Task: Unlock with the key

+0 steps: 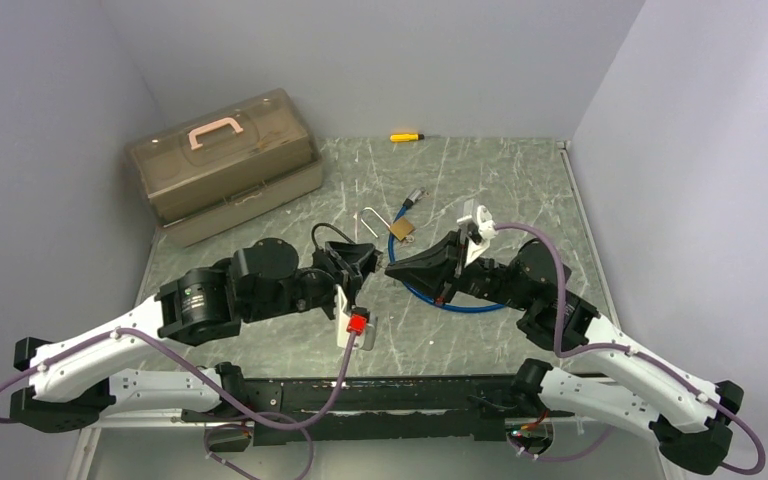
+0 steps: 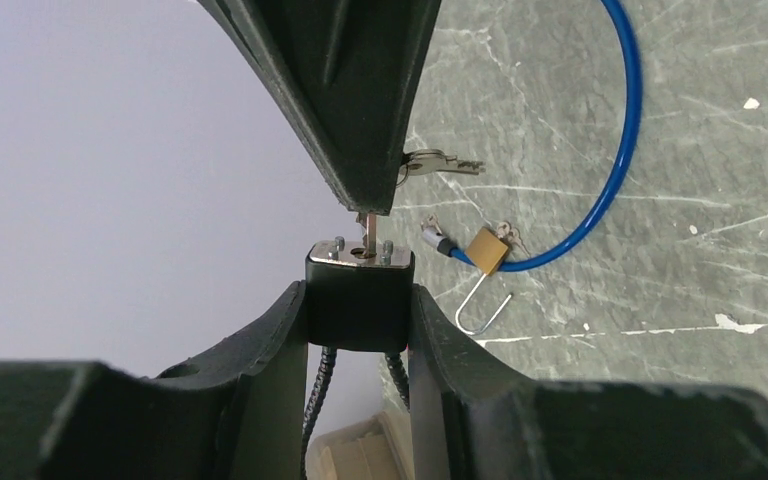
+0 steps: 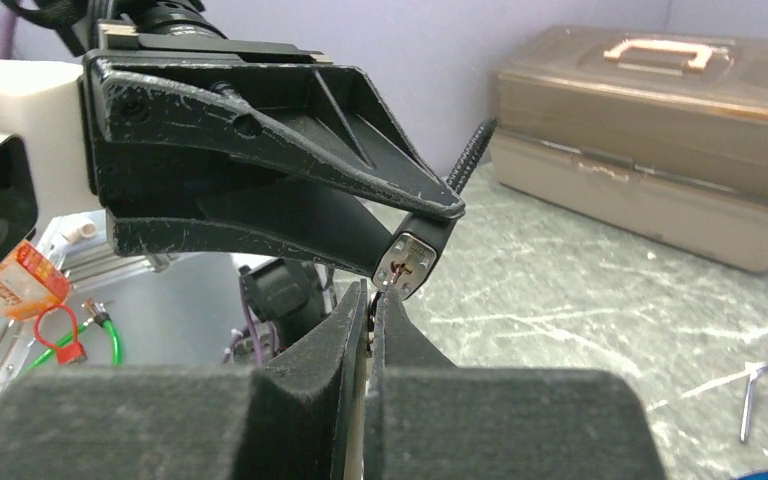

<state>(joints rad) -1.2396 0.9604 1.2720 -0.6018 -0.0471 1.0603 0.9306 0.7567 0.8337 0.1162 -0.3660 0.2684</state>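
Grey-green scuffed table (image 1: 520,190), walled on three sides. A brown translucent toolbox (image 1: 222,165) with a pink handle stands at the far left, lid down. Both arms reach inward and meet nose to nose above the middle of the table. Left gripper (image 1: 365,262): fingers pressed against the two sides of a black lock (image 2: 359,305), which is held off the table with its silver keyway face turned toward the other arm; a black braided cord (image 2: 318,390) leaves the opposite end of the lock body. Right gripper (image 3: 371,318): fingers closed flat together, pinching the key (image 2: 369,226), of which only a short length of blade shows beyond the fingertips. The blade meets the silver face at the keyway, in line with the lock body; depth of insertion cannot be determined. A blue cable (image 2: 620,150) lies in a loop on the table below and beyond the grippers. A brass padlock (image 2: 487,249) sits at one end of that cable, its shackle (image 2: 485,310) swung open and resting on the surface. A second set of keys (image 2: 440,162) is at the padlock; more keys hang on a ring from the key in the right gripper. A small yellow-handled tool (image 1: 405,136) lies at the far edge against the back wall.
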